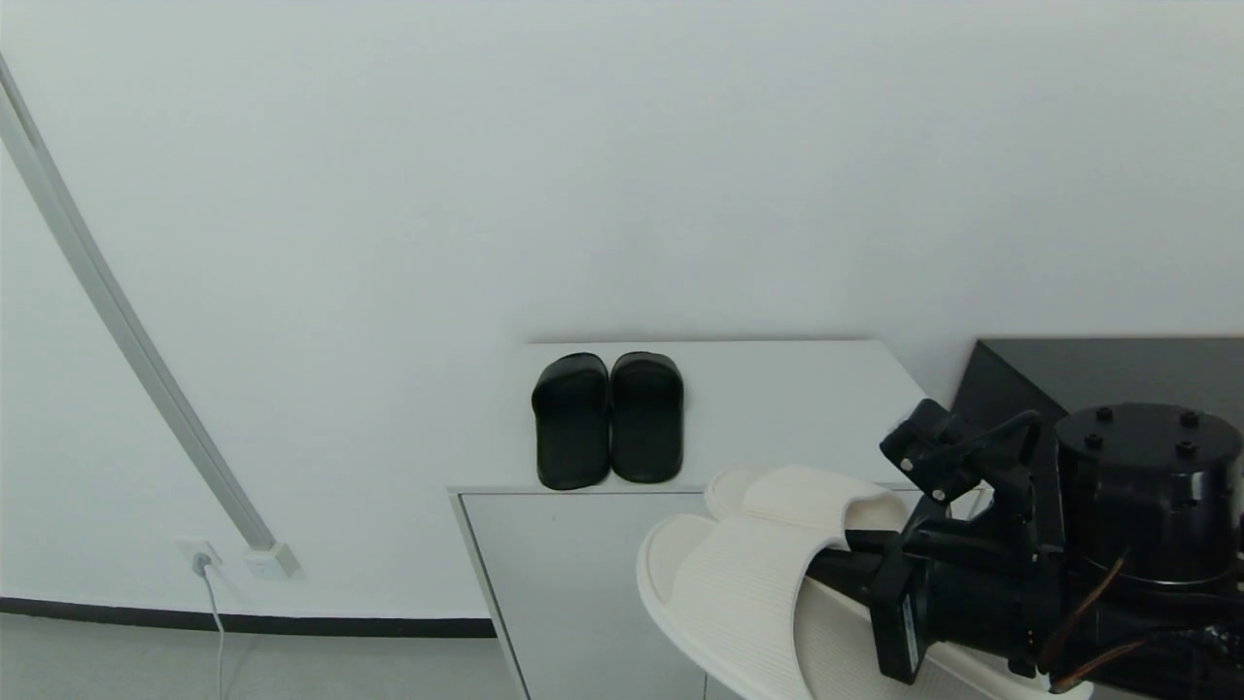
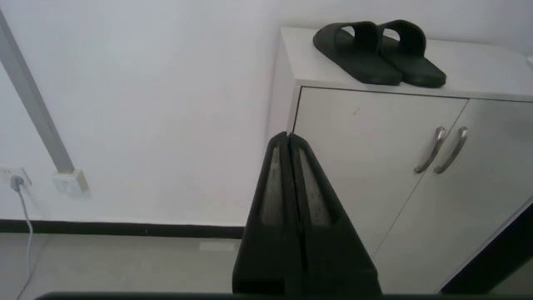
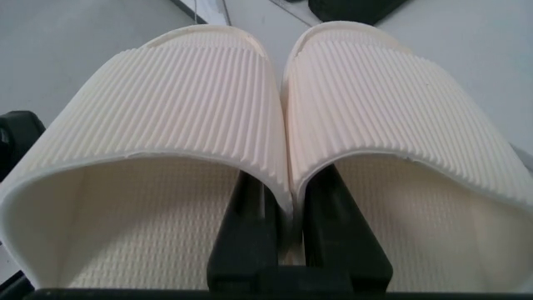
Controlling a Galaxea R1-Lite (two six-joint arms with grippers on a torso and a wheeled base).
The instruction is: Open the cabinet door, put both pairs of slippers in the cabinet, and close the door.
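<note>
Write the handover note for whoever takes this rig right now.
Left gripper: shut, empty, facing the cabinet.
Right gripper: shut on the white slippers, held before the cabinet.
Black slippers: on the cabinet top.
Doors: closed.
Done: white pair in the gripper.
Left: open a door, stow both pairs, close it.

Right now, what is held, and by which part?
The right gripper holds the pair of cream ribbed slippers, a finger inside each, pinching their adjoining strap sides. The left gripper holds nothing.
</note>
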